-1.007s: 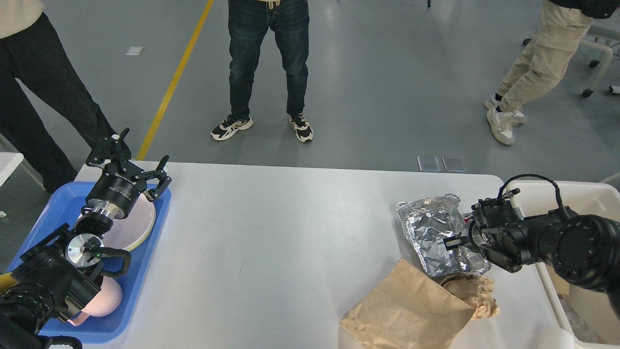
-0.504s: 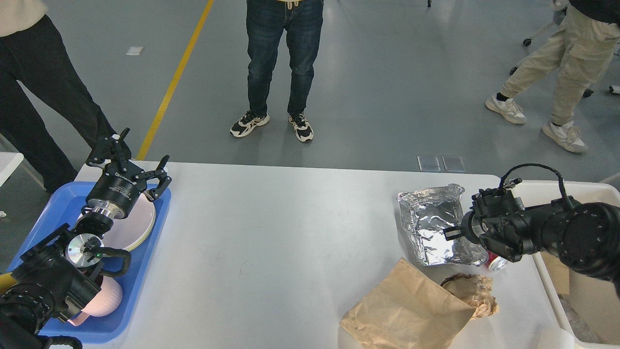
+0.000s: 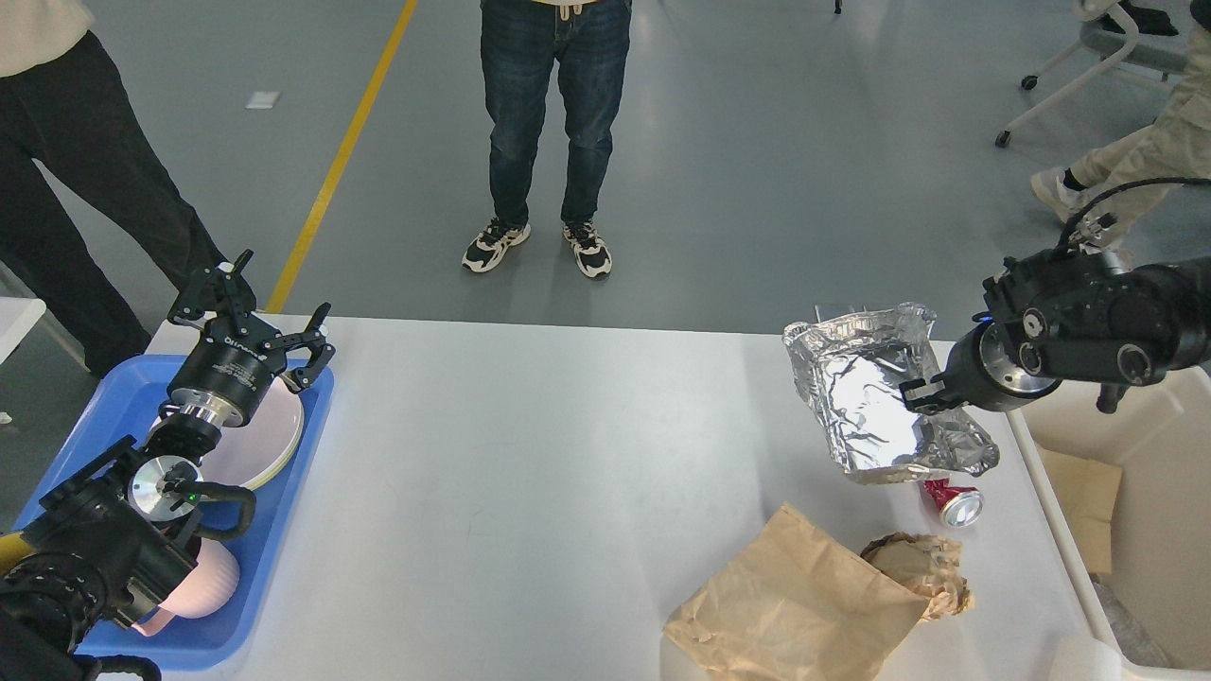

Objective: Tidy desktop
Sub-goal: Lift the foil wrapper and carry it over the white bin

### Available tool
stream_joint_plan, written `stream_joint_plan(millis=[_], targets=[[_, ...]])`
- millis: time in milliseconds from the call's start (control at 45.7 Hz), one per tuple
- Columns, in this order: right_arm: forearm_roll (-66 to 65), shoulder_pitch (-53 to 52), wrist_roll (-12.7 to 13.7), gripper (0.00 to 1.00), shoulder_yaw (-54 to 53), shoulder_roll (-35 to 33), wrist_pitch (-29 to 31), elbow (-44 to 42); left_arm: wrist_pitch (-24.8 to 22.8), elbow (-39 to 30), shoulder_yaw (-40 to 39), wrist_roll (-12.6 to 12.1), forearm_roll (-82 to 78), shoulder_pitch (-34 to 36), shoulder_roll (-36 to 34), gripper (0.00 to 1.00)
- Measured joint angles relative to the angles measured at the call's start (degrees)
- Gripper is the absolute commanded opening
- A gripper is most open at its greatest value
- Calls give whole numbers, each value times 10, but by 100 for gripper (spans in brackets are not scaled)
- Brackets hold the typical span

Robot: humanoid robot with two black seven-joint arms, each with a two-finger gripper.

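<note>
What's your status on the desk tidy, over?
Right gripper shut on foil bag, lifted beside cream bin. Left gripper open over blue tray. Desktop holds red can, paper bag.

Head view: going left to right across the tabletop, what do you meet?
Blue tray → left end effector above the tray's far end → brown paper bag → foil sheet held up by the right end effector → red can → cream bin.
</note>
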State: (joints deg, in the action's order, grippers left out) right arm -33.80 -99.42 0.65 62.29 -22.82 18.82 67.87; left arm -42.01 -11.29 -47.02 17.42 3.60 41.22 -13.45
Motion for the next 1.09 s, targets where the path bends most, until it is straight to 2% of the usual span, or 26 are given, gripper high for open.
stream_joint_plan(millis=[175, 350, 482, 635, 722, 854, 1095], targets=[[1, -90, 0, 0, 38, -9, 29, 50, 0, 0, 0, 0, 0, 0, 0, 100], [1, -213, 0, 0, 83, -32, 62, 137, 0, 0, 0, 0, 0, 0, 0, 100], [1, -341, 2, 0, 101, -63, 144, 187, 0, 0, 0, 0, 0, 0, 0, 100], [-1, -478, 5, 0, 113, -85, 281, 190, 0, 0, 0, 0, 0, 0, 0, 100], [-6, -538, 5, 0, 136, -85, 326, 186, 0, 0, 0, 0, 0, 0, 0, 100], [-15, -578, 5, 0, 170, -83, 345, 183, 0, 0, 0, 0, 0, 0, 0, 100], [-56, -586, 4, 0, 220, -95, 339, 135, 0, 0, 1, 0, 0, 0, 0, 100]])
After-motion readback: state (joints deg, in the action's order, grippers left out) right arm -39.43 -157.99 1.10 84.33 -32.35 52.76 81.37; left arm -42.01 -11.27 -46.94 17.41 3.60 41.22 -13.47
